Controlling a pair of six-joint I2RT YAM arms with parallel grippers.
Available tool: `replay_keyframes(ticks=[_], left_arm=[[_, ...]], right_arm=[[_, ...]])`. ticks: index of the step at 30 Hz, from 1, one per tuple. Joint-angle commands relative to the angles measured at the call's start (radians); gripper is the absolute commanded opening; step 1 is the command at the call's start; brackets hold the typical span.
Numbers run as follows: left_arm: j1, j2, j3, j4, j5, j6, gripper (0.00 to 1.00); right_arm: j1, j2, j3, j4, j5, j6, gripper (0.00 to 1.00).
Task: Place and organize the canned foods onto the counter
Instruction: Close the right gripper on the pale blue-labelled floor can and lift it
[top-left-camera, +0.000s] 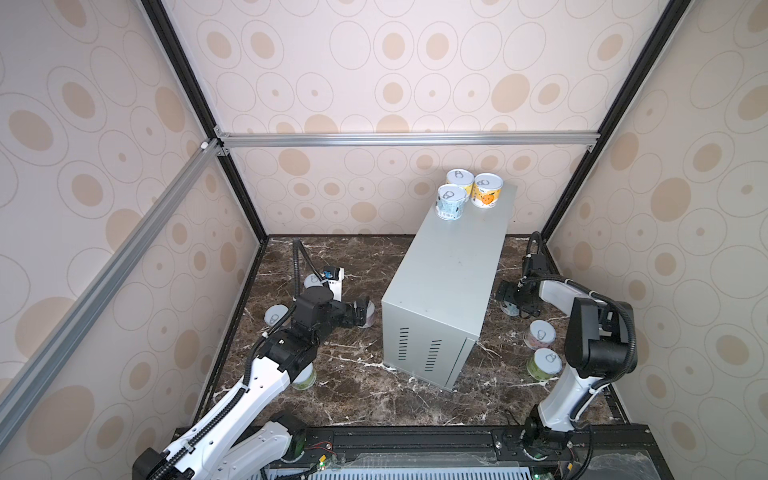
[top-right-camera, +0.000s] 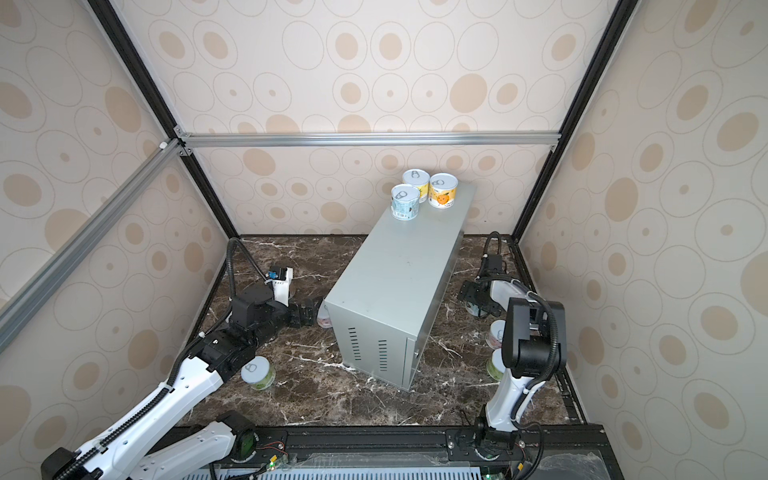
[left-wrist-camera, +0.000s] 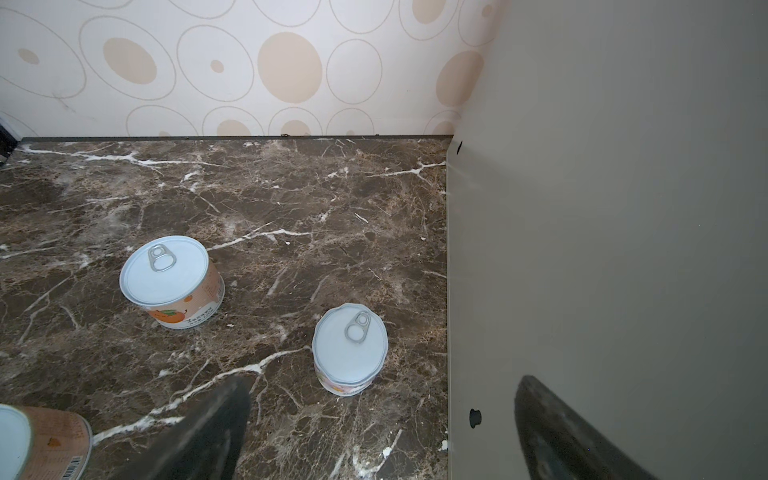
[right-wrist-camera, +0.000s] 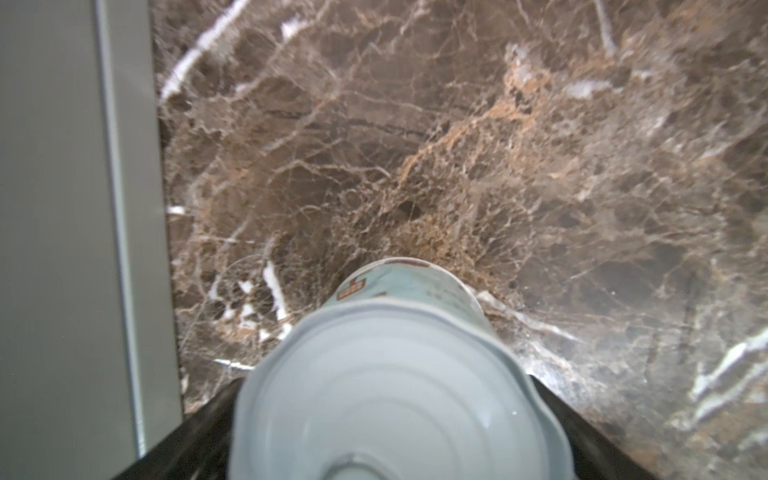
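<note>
Right gripper (top-left-camera: 515, 304) wide astride pale blue can (right-wrist-camera: 395, 395) (clamped? we cannot tell), ready for lift onto counter (top-left-camera: 449, 266); left gripper (top-left-camera: 362, 313) spread, empty, aimed at pink can (left-wrist-camera: 350, 349).

Dark brown marble floor (top-left-camera: 365, 399), veined white, under soft even light. Rising from its far edge and both sides, cream wallpapered walls (top-left-camera: 374, 83) printed with beige ovals inside thin grey rings. At the floor's two far corners, black frame posts (top-left-camera: 241, 195) slanting upward. High above the far edge, a silver aluminium crossbar (top-left-camera: 407, 139); another silver rail (top-left-camera: 124, 257) along the wall left of the floor. Along the near edge, a black mounting track (top-left-camera: 415, 440).
</note>
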Motion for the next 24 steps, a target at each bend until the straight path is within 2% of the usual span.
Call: replay_keyframes(ticks=[1,8,24], left_arm=[[-0.002,-0.005,-0.001,0.008,-0.003,0.023,0.99],[-0.003,0.001,-0.002,0.008,-0.003,0.025,0.99],[-0.002,0.002,-0.002,0.011,-0.004,0.027,0.99]], right_arm=[[0.003,0.018,0.016,-0.008,0.023,0.004,0.96],[0.003,0.047,0.039,-0.035,0.018,-0.011,0.89],[0.022,-0.006,0.044,-0.072,0.018,-0.027,0.59]])
